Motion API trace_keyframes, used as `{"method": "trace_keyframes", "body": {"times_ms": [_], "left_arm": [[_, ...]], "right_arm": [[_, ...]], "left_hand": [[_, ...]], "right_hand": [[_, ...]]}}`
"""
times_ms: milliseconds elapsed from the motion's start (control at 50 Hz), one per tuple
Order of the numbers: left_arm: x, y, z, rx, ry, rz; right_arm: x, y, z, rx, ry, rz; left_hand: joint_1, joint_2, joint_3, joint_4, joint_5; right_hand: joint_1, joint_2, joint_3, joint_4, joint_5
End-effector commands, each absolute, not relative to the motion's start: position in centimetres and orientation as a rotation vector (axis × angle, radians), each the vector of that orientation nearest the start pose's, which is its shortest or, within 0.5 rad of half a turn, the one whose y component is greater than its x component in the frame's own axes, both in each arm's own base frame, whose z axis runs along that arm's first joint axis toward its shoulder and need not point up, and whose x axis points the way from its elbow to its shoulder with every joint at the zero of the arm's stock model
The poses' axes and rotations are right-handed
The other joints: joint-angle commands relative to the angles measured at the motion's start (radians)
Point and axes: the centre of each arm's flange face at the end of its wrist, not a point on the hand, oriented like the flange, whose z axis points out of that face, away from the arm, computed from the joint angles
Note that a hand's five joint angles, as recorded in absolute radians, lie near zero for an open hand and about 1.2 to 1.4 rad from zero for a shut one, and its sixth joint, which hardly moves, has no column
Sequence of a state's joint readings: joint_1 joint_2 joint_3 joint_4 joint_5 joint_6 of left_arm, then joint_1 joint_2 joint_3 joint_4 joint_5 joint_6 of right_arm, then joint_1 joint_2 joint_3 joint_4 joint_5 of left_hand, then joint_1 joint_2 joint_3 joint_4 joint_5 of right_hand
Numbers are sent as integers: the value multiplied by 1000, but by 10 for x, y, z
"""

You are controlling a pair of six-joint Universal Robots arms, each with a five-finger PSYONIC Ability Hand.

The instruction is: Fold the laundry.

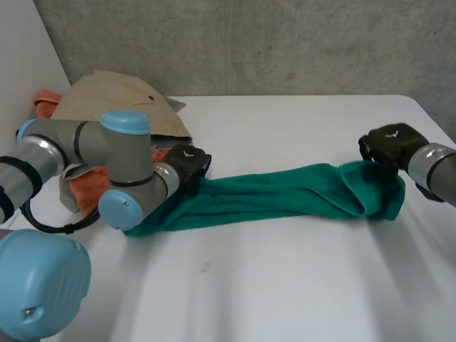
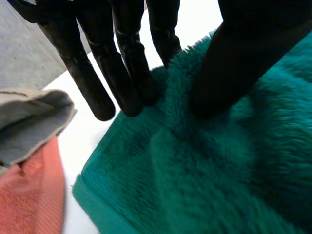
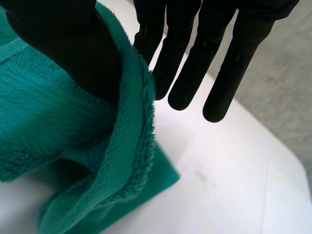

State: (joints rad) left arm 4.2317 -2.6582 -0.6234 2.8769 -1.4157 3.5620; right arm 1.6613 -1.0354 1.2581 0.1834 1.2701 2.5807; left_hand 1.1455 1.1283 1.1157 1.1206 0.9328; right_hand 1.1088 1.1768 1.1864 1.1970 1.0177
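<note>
A green towel (image 1: 285, 192) lies stretched in a long bunched band across the white table (image 1: 285, 285), between my two hands. My left hand (image 1: 187, 165) is at its left end. In the left wrist view a ridge of the towel (image 2: 219, 161) sits pinched between the thumb and the straight fingers (image 2: 122, 73). My right hand (image 1: 390, 144) holds the right end. In the right wrist view the towel's hemmed edge (image 3: 131, 146) stands between the thumb and the straight fingers (image 3: 185, 63).
A pile of other laundry sits at the back left: a beige cloth (image 1: 121, 100) over an orange cloth (image 1: 89, 192), close beside my left hand. The same beige cloth (image 2: 29, 122) and orange cloth (image 2: 34, 195) lie near the towel's corner. A grey wall runs behind the table.
</note>
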Motion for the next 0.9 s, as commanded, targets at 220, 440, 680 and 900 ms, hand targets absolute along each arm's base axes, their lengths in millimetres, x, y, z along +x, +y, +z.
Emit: {"method": "trace_keyframes", "body": {"times_ms": [220, 440, 680, 900], "left_arm": [[-341, -397, 339, 668, 1416, -2656], [-314, -356, 353, 638, 1547, -2673], [-306, -299, 193, 985, 2073, -2160], [-292, -274, 145, 1141, 2197, -1889]], "right_arm": [[182, -436, 364, -341, 1352, -2614], [170, -441, 367, -277, 1291, -2509], [182, -416, 211, -652, 2065, -1968], [174, -389, 146, -877, 2318, -1721]], "left_hand": [[251, 268, 281, 276, 289], [251, 268, 281, 276, 289], [251, 268, 281, 276, 289], [199, 216, 229, 224, 237]], "right_hand": [[287, 219, 210, 199, 204], [287, 219, 210, 199, 204], [287, 219, 210, 199, 204], [287, 219, 210, 199, 204]]}}
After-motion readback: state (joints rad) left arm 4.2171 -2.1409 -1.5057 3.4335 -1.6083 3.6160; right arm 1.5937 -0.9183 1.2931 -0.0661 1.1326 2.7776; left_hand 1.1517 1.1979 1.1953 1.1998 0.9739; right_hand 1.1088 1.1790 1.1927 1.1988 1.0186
